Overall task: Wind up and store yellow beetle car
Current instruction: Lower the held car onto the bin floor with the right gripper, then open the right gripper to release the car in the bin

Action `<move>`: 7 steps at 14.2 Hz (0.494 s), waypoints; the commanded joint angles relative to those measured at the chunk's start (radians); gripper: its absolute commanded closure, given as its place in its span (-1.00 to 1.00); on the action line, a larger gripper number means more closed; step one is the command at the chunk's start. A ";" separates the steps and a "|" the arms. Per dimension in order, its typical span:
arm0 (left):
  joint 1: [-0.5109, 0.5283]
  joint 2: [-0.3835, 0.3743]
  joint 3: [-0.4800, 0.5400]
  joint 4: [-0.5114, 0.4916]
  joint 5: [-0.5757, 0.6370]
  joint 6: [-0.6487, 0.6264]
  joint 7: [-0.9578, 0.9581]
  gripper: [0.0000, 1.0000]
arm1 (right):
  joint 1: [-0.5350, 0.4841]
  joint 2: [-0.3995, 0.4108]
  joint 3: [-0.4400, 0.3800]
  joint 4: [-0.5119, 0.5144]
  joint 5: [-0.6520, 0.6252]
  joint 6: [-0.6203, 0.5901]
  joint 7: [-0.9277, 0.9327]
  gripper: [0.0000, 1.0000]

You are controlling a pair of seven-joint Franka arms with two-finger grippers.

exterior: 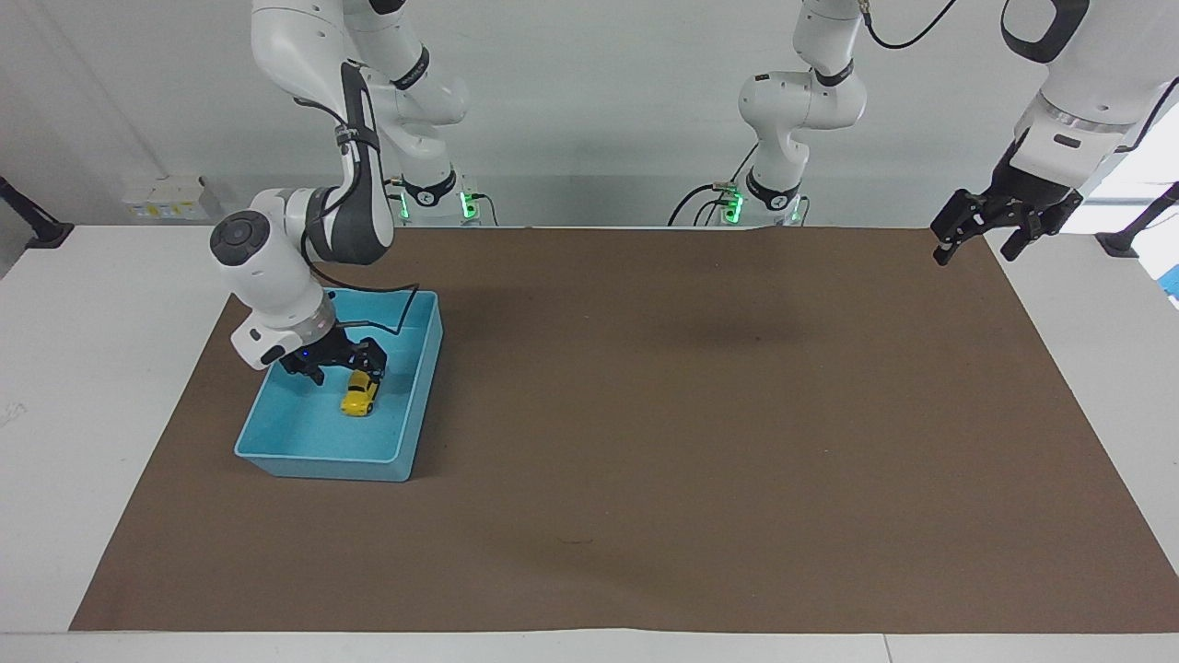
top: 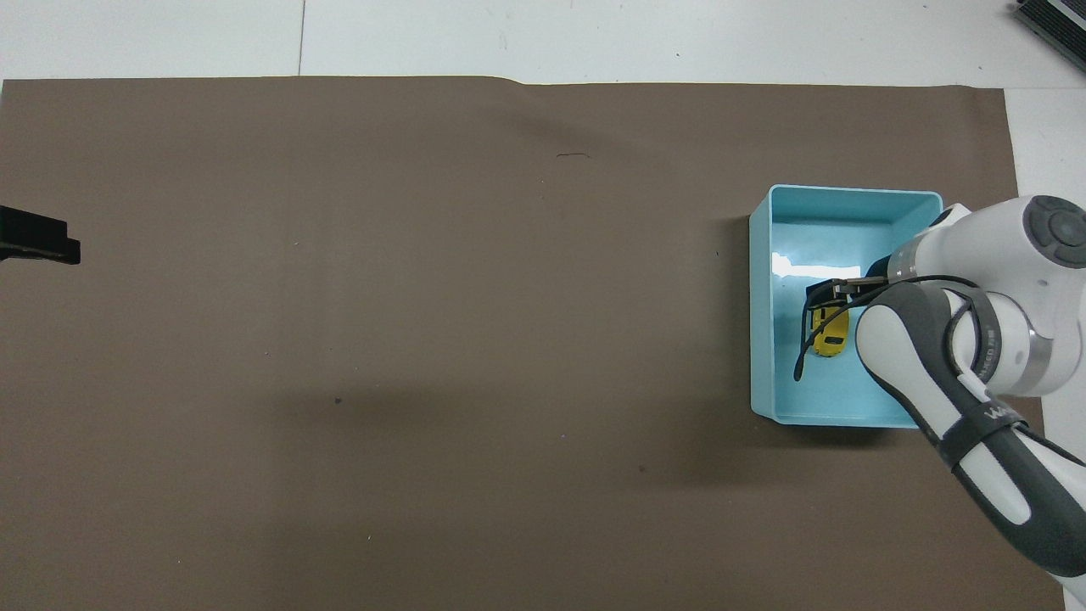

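Yellow beetle car (exterior: 357,394) is seen resting on the floor of the blue tray (exterior: 276,458), at the right arm's end of the bench. The right end effector (exterior: 337,362) is poised just over the car's nearer end with its fingers spread and nothing pinched. The left end effector (exterior: 979,230), also spread and empty, is held waiting over the brown mat (exterior: 700,414) at the left arm's end. A risk is judged: if the car is wound, it could be driven against the tray wall once released. It could also be nudged or tipped by a spread fingertip or the dangling black cable (top: 804,344) during withdrawal.
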 commanded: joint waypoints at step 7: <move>0.069 -0.022 -0.067 -0.014 -0.007 -0.004 0.006 -1.00 | 0.000 -0.039 0.017 0.209 -0.056 -0.267 0.091 -1.00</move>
